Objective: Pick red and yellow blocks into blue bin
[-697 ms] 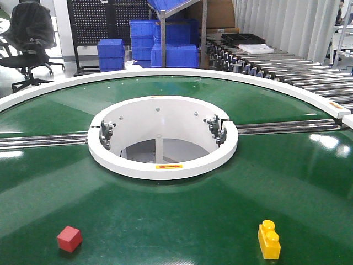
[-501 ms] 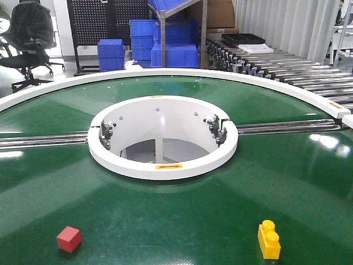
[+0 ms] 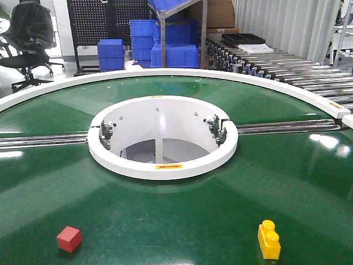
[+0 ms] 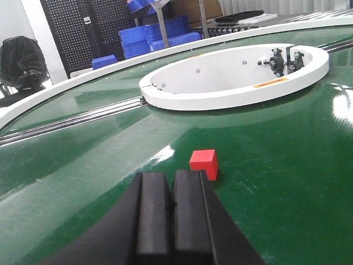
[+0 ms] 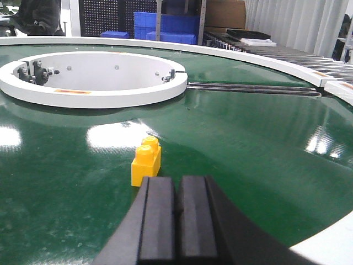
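A small red cube (image 3: 69, 238) rests on the green belt at the front left; the left wrist view shows the red cube (image 4: 204, 163) just beyond my fingertips. My left gripper (image 4: 172, 175) is shut and empty, a little short of it. A yellow two-stud brick (image 3: 268, 239) lies at the front right, and the same yellow brick (image 5: 146, 160) shows in the right wrist view, just ahead and slightly left of my right gripper (image 5: 177, 180), which is shut with nothing in it. The blue bin is out of view.
A white ring (image 3: 162, 165) surrounds the round opening at the middle of the green turntable (image 3: 176, 210). Metal rails (image 3: 287, 127) run out from it on both sides. Blue crates (image 3: 165, 41), a roller conveyor (image 3: 276, 66) and an office chair (image 3: 30, 38) stand beyond the far rim.
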